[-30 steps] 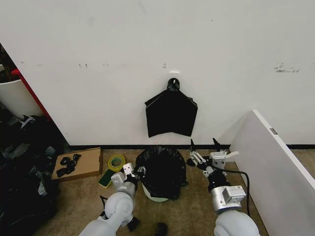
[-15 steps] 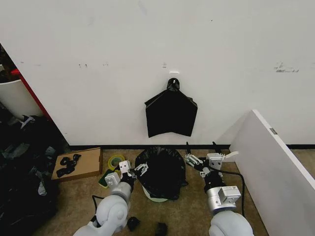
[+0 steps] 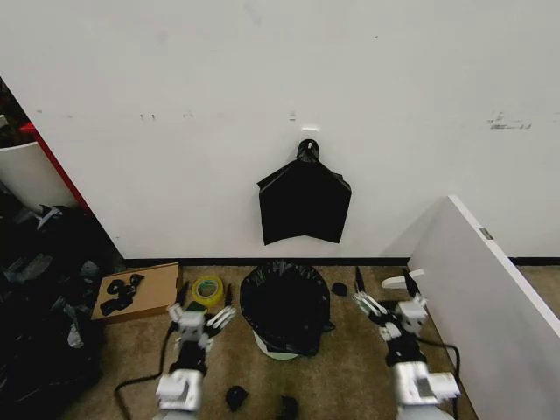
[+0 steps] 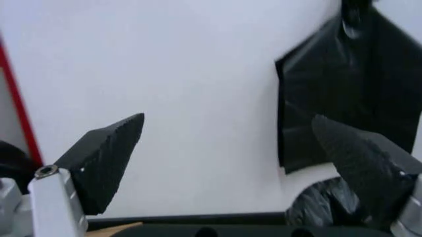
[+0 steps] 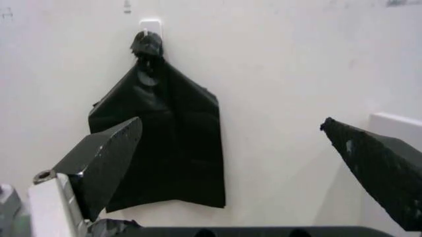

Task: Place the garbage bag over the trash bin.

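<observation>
While the garbage bag [image 3: 286, 304] sits draped over the trash bin [image 3: 276, 350] on the floor by the wall, with a strip of the bin's white wall showing low at the front, we hold both grippers off it. Our left gripper [image 3: 202, 312] hangs just left of the bin, fingers [image 4: 104, 160] spread wide and gripping nothing. Our right gripper [image 3: 383, 297] hangs to the bin's right, apart from the bag, fingers [image 5: 100, 163] likewise spread and empty. Both wrist views look toward the bundle of black bags [image 3: 304, 203] hung on the wall. A roll of tape [image 3: 207, 289] lies near the left gripper beside a flat piece of cardboard [image 3: 140, 293].
</observation>
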